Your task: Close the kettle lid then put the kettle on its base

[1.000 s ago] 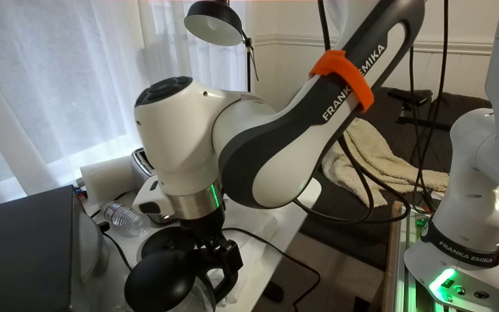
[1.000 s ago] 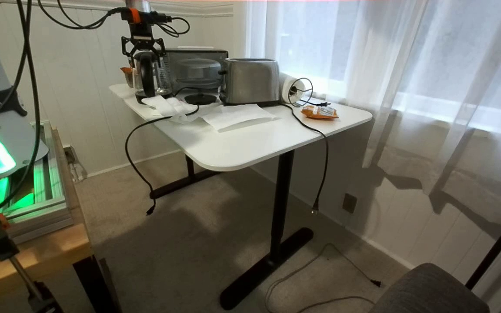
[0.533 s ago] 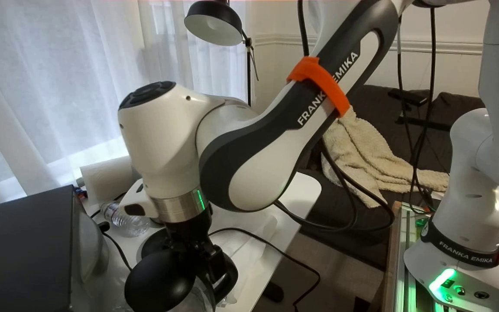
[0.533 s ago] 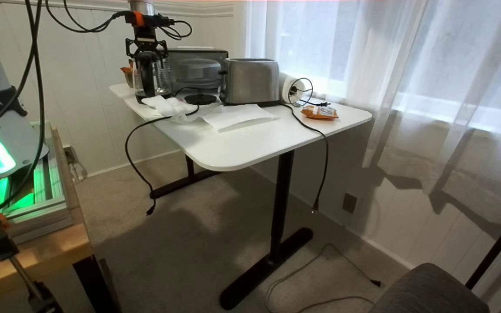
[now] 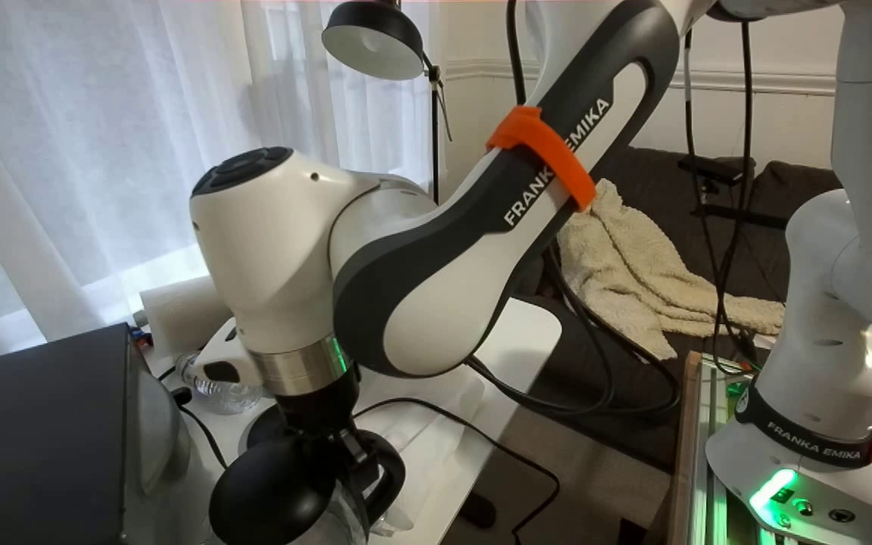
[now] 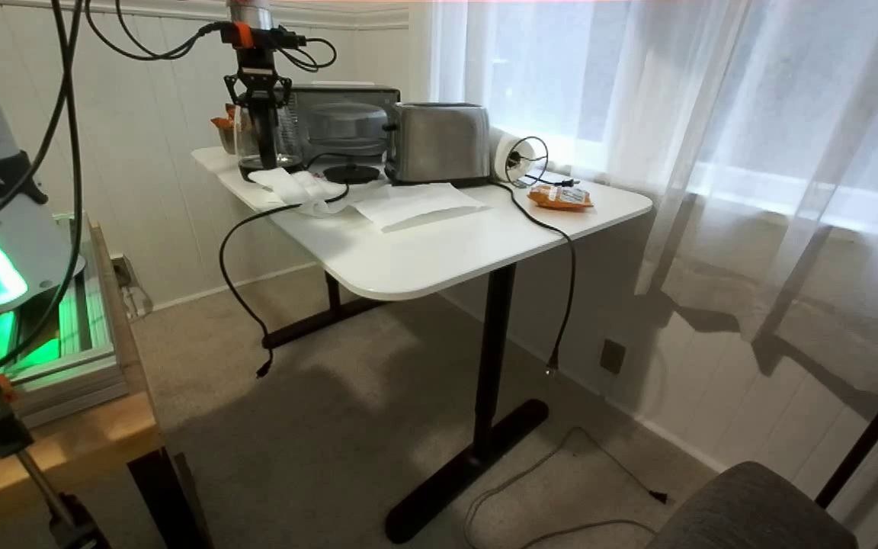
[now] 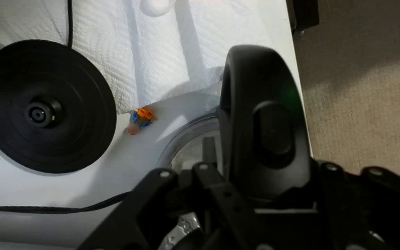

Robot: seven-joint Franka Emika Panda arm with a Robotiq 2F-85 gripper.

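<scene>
At the left in an exterior view stands the white robot base [image 6: 27,236], a green light lit on it. Next along, toward the far end of the white table [image 6: 408,267], the glass kettle [image 6: 283,141] stands upright. Its lid [image 5: 273,488] presents as a black dome; whether it is fully seated cannot be confirmed. The black handle [image 7: 273,86] (an oval raised part is visible on it) lies between the fingers of the gripper [image 7: 267,170]. The fingers are part-way spread, one on each side of the handle; whether they press on it cannot be determined.

To the right, behind the kettle, is a dark boxy appliance [image 6: 347,122]. In front of it the kettle base [image 7: 78,114], a black disc with a raised centre connector, lies flat on the table, apart from the kettle. A small orange and blue object [image 7: 142,116] lies between the two (kind not established). Further right stands a metal toaster [image 6: 439,145], with paper towel [image 6: 420,204] spread in front. Beyond the toaster are a white roll [image 6: 504,149] and an orange packet [image 6: 561,198], the latter near the table's right end. A pale curtain [image 6: 713,99] hangs at the far right.
</scene>
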